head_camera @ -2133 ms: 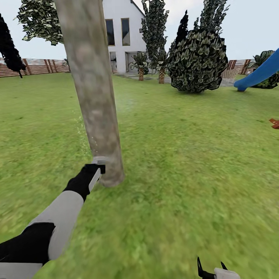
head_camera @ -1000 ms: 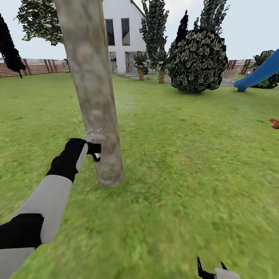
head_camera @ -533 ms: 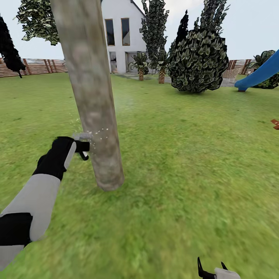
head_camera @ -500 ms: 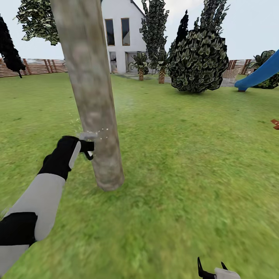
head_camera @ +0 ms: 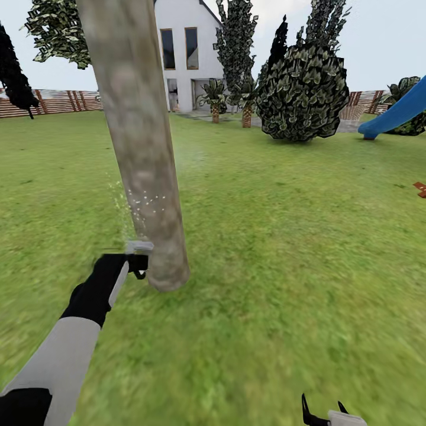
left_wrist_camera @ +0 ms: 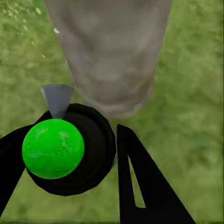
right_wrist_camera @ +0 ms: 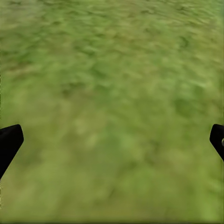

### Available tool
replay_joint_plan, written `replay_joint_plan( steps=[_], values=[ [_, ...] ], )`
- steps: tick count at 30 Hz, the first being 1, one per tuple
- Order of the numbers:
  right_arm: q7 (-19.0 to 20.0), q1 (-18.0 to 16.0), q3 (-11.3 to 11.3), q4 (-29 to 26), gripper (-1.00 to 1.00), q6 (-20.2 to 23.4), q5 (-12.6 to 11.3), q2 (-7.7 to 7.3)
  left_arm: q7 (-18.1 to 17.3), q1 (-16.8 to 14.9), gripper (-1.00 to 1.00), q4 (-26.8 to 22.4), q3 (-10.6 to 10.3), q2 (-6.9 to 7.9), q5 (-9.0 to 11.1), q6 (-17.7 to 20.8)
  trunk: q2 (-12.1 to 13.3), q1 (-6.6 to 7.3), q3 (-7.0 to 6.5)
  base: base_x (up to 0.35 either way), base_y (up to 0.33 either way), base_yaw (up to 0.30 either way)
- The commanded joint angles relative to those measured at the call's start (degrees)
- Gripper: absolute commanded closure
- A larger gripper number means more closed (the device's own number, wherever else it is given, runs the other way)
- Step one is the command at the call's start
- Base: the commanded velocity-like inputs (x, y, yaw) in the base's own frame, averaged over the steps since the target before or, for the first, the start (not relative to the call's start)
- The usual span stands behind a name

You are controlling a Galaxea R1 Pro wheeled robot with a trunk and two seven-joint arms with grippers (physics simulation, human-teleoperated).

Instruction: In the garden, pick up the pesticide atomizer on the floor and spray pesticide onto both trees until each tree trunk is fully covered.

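stuff I can't really make out right now

The tree trunk (head_camera: 145, 148) just past my left gripper (left_wrist_camera: 86, 158) runs off the top of the head view, so no foliage to see, and it hides part of the white house (head_camera: 189, 53) behind it. My atomizer (left_wrist_camera: 58, 149) is mostly a green ball and black body up close; the rest is behind my fingers (left_wrist_camera: 140, 186). My right gripper (head_camera: 322, 414) is cut off at the bottom edge, and below it the grass (right_wrist_camera: 112, 112) is pure blur.
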State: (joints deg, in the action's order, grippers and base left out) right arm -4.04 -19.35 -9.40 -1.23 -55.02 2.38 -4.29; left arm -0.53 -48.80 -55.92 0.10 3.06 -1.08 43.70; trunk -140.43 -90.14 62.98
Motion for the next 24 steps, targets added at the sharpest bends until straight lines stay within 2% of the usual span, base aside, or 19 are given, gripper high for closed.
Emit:
replay_joint_plan(
  steps=[1,2,3,5,6,8,12,18,21,24],
  values=[
    [0.00,0.01,-0.01,0.00,-1.00,0.00,0.00,0.00,0.70,1.52,1.00,0.21,0.09,-0.18,-0.16,-4.05,0.00,0.01,-0.01,0.000,0.000,0.000],
    [0.00,0.06,-0.01,0.00,-1.00,0.00,0.00,0.04,2.94,2.68,1.00,1.74,0.18,-0.45,0.09,-8.71,0.00,0.01,-0.01,0.000,0.000,0.000],
    [0.00,0.08,-0.01,0.00,-1.00,0.00,0.00,0.06,4.93,3.10,1.00,3.97,0.21,-0.75,0.26,-11.68,0.00,0.01,-0.01,0.000,0.000,0.000],
    [0.00,0.10,-0.01,0.00,-1.00,0.00,0.00,0.07,10.58,3.90,1.00,11.85,0.40,-2.31,0.43,-20.04,0.00,0.01,-0.01,0.000,0.000,0.000],
    [0.00,0.10,-0.01,0.00,-1.00,-0.03,0.00,0.07,11.54,4.78,1.00,12.83,0.39,-2.48,0.53,-21.04,0.00,0.01,-0.01,0.000,0.000,0.000],
    [0.00,0.10,-0.01,0.00,-1.00,-0.08,0.00,0.07,12.49,7.17,1.00,13.18,0.37,-2.85,1.95,-22.90,0.00,0.01,-0.01,0.097,-0.090,0.000],
    [0.00,0.10,-0.01,0.00,-1.00,-0.17,0.00,0.16,13.32,7.92,1.00,12.66,0.50,-2.88,3.66,-24.27,0.00,0.01,-0.01,0.140,-0.241,0.000],
    [0.00,0.10,-0.01,0.00,-1.00,-0.18,0.00,0.16,16.15,7.94,1.00,12.34,2.28,-2.55,3.82,-24.28,0.00,0.01,-0.08,0.229,-0.193,0.173],
    [0.00,0.10,-0.01,0.00,-1.00,-0.18,0.00,0.21,16.59,8.08,1.00,12.49,2.43,-2.49,3.81,-24.34,0.00,0.01,-0.14,0.111,-0.239,0.241],
    [0.00,0.10,-0.01,0.00,-1.00,-0.18,0.00,0.24,16.59,8.14,1.00,12.75,2.40,-2.49,3.83,-24.30,0.00,0.01,-0.15,0.010,-0.273,0.049]
  ],
)
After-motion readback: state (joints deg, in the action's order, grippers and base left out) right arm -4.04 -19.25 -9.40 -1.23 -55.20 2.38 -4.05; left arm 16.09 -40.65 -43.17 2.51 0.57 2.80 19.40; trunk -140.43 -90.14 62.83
